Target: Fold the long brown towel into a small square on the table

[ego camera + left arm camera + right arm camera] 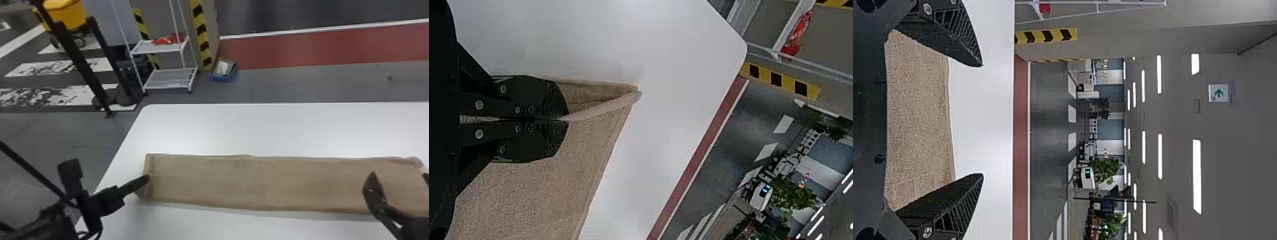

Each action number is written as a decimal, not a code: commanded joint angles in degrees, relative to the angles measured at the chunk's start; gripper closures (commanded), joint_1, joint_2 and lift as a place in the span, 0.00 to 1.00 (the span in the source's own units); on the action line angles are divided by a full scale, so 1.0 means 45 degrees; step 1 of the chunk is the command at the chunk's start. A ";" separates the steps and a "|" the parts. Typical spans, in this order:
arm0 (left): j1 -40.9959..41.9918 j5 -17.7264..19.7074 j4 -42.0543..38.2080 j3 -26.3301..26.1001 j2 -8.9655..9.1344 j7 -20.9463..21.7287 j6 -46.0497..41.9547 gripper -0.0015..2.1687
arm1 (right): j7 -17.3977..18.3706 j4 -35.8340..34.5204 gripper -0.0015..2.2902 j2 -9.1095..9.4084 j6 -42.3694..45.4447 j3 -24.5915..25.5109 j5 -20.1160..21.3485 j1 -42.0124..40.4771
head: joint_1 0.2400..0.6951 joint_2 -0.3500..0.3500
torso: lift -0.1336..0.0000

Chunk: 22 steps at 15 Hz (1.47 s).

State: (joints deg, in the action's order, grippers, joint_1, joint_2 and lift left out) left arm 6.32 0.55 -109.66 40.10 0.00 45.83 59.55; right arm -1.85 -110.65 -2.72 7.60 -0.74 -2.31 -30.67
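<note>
Mid brn w/ fine speckle on towel (207, 178), darker brn along hem. Plain wht on tabletop (255, 127). Blk on left fingers (137, 183) & right fingers (372, 188). Beyond tabletop: gry on floor (319, 84), w/ red strip (319, 49) & wht line (287, 33); yel./blk diag. stripes on post (200, 32); wht on rack (143, 48); blue on tray (220, 77). Beyond tabletop, far L: yel. on bin (67, 14).

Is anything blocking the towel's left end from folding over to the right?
Maybe the right gripper, hovering open over the towel's right part; nothing else visible stands between there and the left gripper.
</note>
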 commanded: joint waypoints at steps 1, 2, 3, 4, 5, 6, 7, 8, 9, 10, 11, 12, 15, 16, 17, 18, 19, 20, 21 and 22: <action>0.0041 -0.0103 0.0034 -0.0025 0.0033 -0.0010 -0.0039 0.99 | 0.0000 0.0000 0.04 0.0000 0.0000 -0.0010 -0.0014 0.0000 | 1.00 0.86 | 0.16; 0.0060 -0.0123 0.0014 -0.0045 0.0033 0.0010 -0.0078 0.99 | 0.0000 0.0000 0.04 0.0000 0.0000 -0.0010 -0.0014 0.0000 | 1.00 0.87 | 0.16; 0.0080 -0.0123 0.0014 -0.0045 0.0033 0.0049 -0.0117 0.99 | 0.0000 0.0000 0.04 0.0000 0.0000 -0.0030 -0.0014 0.0000 | 1.00 0.87 | 0.16; 0.0099 -0.0123 -0.0005 -0.0005 0.0033 0.0049 -0.0156 0.99 | 0.0000 0.0000 0.04 0.0000 0.0000 -0.0030 -0.0014 0.0000 | 1.00 0.87 | 0.16; 0.0099 -0.0123 0.0014 0.0034 0.0033 -0.0029 -0.0156 0.99 | 0.0000 0.0000 0.04 -0.0020 0.0000 -0.0030 -0.0014 0.0000 | 1.00 0.87 | 0.16; 0.0099 -0.0162 0.0034 0.0034 0.0033 -0.0029 -0.0195 0.99 | 0.0000 0.0000 0.04 -0.0020 0.0000 -0.0030 -0.0014 0.0000 | 1.00 0.87 | 0.16; 0.0099 -0.0377 0.0034 -0.0025 0.0033 -0.0107 -0.0234 0.91 | 0.0000 0.0000 0.04 -0.0020 0.0000 -0.0030 -0.0014 0.0000 | 1.00 0.87 | 0.16; 0.0138 -0.0435 0.0014 -0.0045 0.0033 -0.0225 -0.0468 0.74 | 0.0000 0.0019 0.04 -0.0020 0.0000 -0.0049 -0.0014 0.0000 | 1.00 0.88 | 0.16; 0.0256 -0.0416 -0.0005 -0.0045 0.0033 -0.0381 -0.1054 0.45 | 0.0000 0.0039 0.04 -0.0020 0.0000 -0.0049 -0.0014 0.0020 | 1.00 0.88 | 0.16; 0.0314 -0.0416 -0.0044 -0.0045 0.0033 -0.0459 -0.1523 0.24 | 0.0000 0.0058 0.04 -0.0020 0.0000 -0.0049 -0.0014 0.0020 | 1.00 0.89 | 0.16; 0.0314 -0.0416 -0.0044 -0.0045 0.0033 -0.0459 -0.1601 0.23 | 0.0000 0.0058 0.04 -0.0020 0.0000 -0.0049 -0.0014 0.0020 | 1.00 0.89 | 0.16; 0.0314 -0.0416 -0.0044 -0.0025 0.0033 -0.0498 -0.1679 0.21 | 0.0000 0.0098 0.04 -0.0020 0.0000 -0.0049 -0.0014 0.0039 | 1.00 0.90 | 0.16; 0.0314 -0.0455 0.0112 -0.0064 0.0033 -0.0596 -0.1797 0.16 | 0.0000 0.0195 0.04 -0.0020 0.0000 -0.0069 -0.0014 0.0117 | 1.00 0.91 | 0.16; 0.0314 -0.0494 0.0190 -0.0064 0.0033 -0.0596 -0.1797 0.16 | 0.0000 0.0234 0.04 -0.0020 0.0000 -0.0069 -0.0014 0.0137 | 1.00 0.91 | 0.16; 0.0314 -0.0513 0.0307 -0.0103 0.0033 -0.0596 -0.1797 0.16 | 0.0000 0.0234 0.04 -0.0039 0.0000 -0.0069 -0.0014 0.0137 | 1.00 0.91 | 0.16; 0.0314 -0.0592 0.0385 -0.0103 0.0033 -0.0576 -0.1797 0.16 | 0.0000 0.0254 0.04 -0.0039 0.0000 -0.0069 -0.0014 0.0156 | 1.00 0.91 | 0.16; 0.0314 -0.0611 0.0463 -0.0123 0.0033 -0.0518 -0.1758 0.16 | 0.0000 0.0293 0.04 -0.0039 0.0000 -0.0089 -0.0014 0.0176 | 1.00 0.91 | 0.16; 0.0314 -0.0728 0.0463 -0.0142 0.0033 -0.0342 -0.1758 0.16 | 0.0000 0.0312 0.04 -0.0039 0.0000 -0.0089 -0.0014 0.0176 | 1.00 0.91 | 0.16; 0.0314 -0.0806 0.0463 -0.0201 0.0033 -0.0225 -0.1758 0.16 | 0.0000 0.0332 0.04 -0.0059 0.0000 -0.0089 -0.0014 0.0195 | 1.00 0.91 | 0.16; 0.0314 -0.0982 0.0463 -0.0279 0.0033 -0.0010 -0.1758 0.17 | 0.0000 0.0332 0.04 -0.0059 0.0000 -0.0089 -0.0014 0.0195 | 1.00 0.91 | 0.16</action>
State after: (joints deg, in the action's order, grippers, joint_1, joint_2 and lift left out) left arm 7.73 -3.00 -107.60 39.25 0.00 45.27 51.62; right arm -1.84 -109.23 -2.94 7.60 -1.14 -2.37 -29.83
